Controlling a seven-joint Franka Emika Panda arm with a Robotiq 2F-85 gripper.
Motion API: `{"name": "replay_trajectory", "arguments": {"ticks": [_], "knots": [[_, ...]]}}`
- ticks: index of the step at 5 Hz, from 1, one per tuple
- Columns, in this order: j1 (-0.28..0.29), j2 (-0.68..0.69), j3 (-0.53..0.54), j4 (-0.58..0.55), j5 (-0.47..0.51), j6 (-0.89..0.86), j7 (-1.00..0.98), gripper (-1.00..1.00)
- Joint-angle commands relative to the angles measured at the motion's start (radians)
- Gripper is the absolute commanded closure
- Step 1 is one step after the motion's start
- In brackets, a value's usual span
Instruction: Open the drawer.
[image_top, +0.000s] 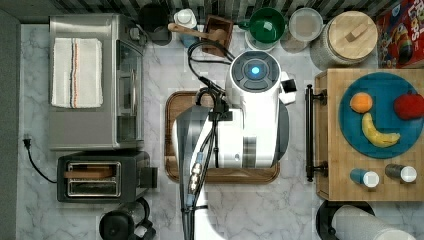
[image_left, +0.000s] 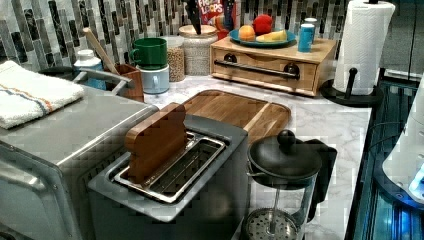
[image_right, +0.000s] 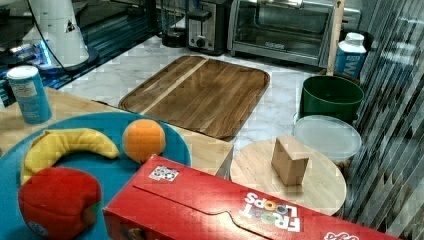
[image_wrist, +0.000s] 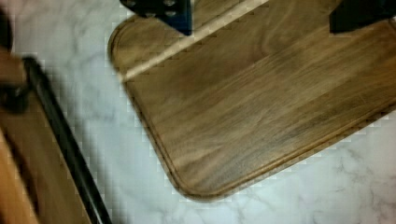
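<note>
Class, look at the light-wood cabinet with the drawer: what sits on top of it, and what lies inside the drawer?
On the cabinet sits a blue plate with an orange, a banana and a red apple, plus two shakers. The drawer is shut, hiding its inside.

The pale, matt bamboo-wood drawer (image_left: 260, 69) carries a long black bar handle (image_left: 257, 69) with a dull metal look, and sits in a matching light-wood cabinet (image_top: 345, 165). The white-and-grey marble-patterned countertop (image_top: 235, 210) is smooth with a soft sheen. On it lies a darker brown wooden cutting board with rounded corners (image_wrist: 261, 102), its grain plain and finish satin. The silver toaster oven (image_top: 87, 130) is brushed metal with a glass door, and a white ribbed cloth towel (image_top: 76, 72) rests on it. The robot arm's white casing (image_top: 255, 125) is glossy plastic.
</note>
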Motion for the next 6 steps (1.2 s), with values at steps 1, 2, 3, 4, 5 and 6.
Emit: {"name": "replay_trajectory", "arguments": {"ticks": [1,2,3,4,5,6], "knots": [[-0.089,-0.011,-0.02,0.001,-0.072,0.03,-0.378,-1.0],[-0.087,-0.006,-0.055,-0.023,-0.078,0.099,-0.471,-1.0],[-0.113,0.01,-0.065,-0.032,-0.078,0.147,-0.571,-1.0],[-0.163,0.024,-0.041,-0.056,-0.095,0.215,-0.621,-1.0],[-0.166,0.048,-0.061,-0.051,-0.077,0.233,-0.655,-1.0],[-0.179,0.06,-0.065,-0.093,-0.086,0.301,-0.652,-1.0]]}}
